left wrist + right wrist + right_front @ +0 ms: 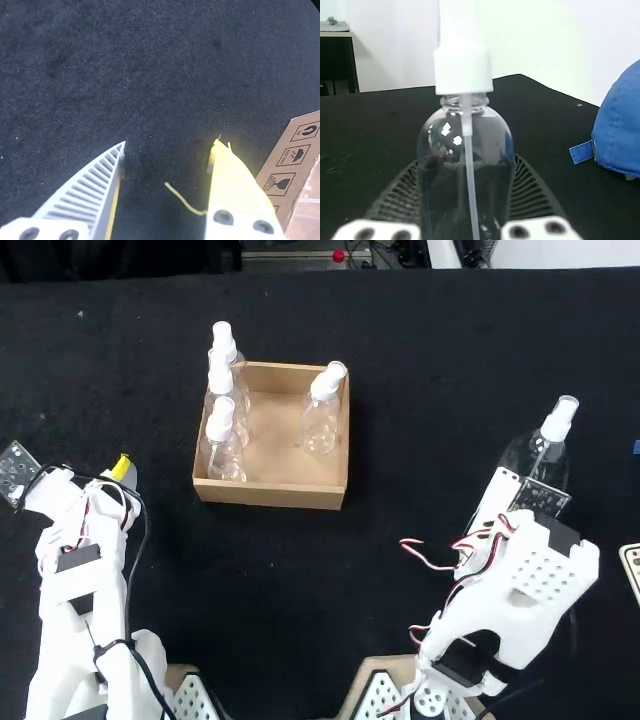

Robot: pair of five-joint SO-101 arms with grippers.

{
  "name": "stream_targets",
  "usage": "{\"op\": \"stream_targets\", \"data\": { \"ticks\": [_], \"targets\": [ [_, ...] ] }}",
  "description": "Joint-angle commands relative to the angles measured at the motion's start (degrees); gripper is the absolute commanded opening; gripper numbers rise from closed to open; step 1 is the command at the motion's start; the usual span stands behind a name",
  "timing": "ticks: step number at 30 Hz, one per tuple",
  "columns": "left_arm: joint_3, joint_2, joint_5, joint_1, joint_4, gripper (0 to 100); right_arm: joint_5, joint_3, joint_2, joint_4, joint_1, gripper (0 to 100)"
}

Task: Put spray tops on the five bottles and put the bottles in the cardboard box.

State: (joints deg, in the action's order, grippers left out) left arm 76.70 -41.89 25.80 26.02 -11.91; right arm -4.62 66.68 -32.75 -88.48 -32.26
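The cardboard box (272, 492) sits mid-table. Three clear bottles with white spray tops (222, 435) stand along its left wall, and one more (323, 410) stands at its right wall. A fifth bottle (545, 445) with a spray top on stands upright at the right of the table, with my right gripper (528, 485) shut around its body. The right wrist view has this bottle (465, 150) between the jaws of the right gripper (465, 170). My left gripper (118, 472) is left of the box, low over the table; the left gripper (170, 145) is open with nothing in it.
A blue cap (620, 130) lies on the black table close beside the held bottle. A printed corner of the box (297, 155) is near my left gripper's yellow finger (230, 185). A pale object (632, 570) lies at the table's right edge.
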Motion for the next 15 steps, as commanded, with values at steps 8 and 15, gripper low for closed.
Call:
{"op": "stream_targets", "data": {
  "ticks": [8, 15],
  "targets": [
    [-0.9, 0.0, 0.3, 0.0, 1.7, 25, -0.2, -1.0, 0.5, -1.6, 0.1, 15.3],
    [-0.9, 0.0, 0.3, 0.0, 1.7, 25, -0.2, -1.0, 0.5, -1.6, 0.1, 15.7]
  ]
}}
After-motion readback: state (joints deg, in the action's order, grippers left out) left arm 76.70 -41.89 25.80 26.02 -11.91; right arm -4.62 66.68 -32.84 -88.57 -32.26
